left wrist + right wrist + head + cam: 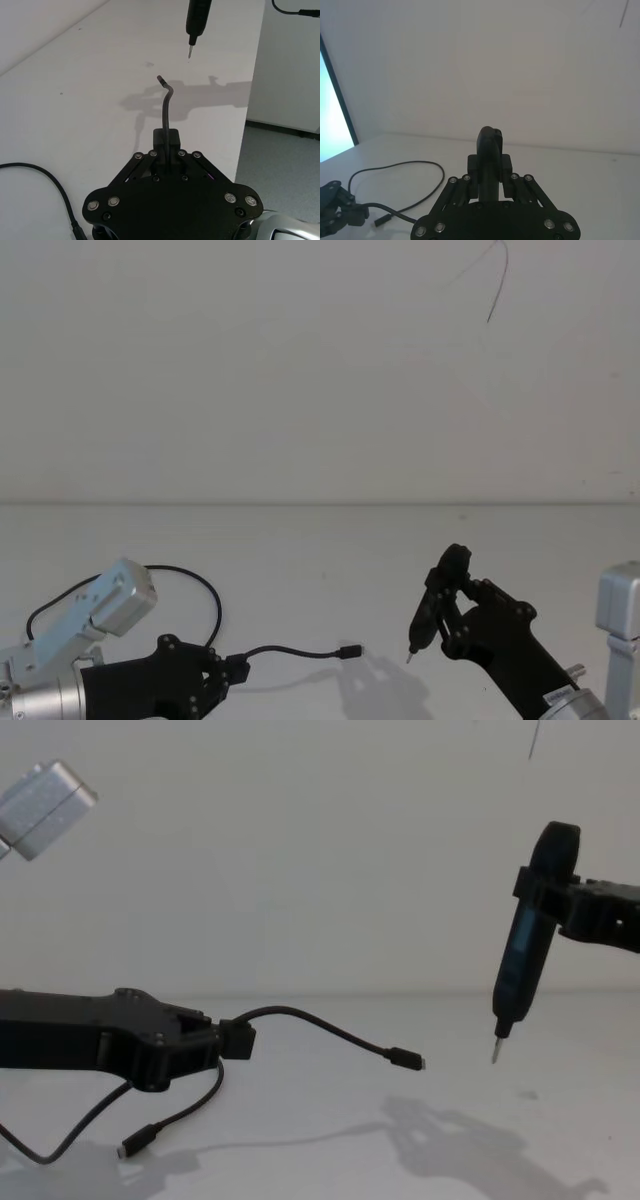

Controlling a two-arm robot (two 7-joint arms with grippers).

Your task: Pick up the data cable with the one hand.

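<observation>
Cable [320, 1025] sits in the left gripper [238, 1040], fingers clenched on it; one plug [405, 1058] juts beyond the gripper and slack droops beneath it. Raise slowly with a firm grip. Right gripper [548, 895], opposite, grasps a tool [520, 960]

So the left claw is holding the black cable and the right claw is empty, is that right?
Not quite: the right gripper is not empty, it clamps an upright pen-shaped tool, as the chest view shows. The left gripper does hold the data cable.
</observation>
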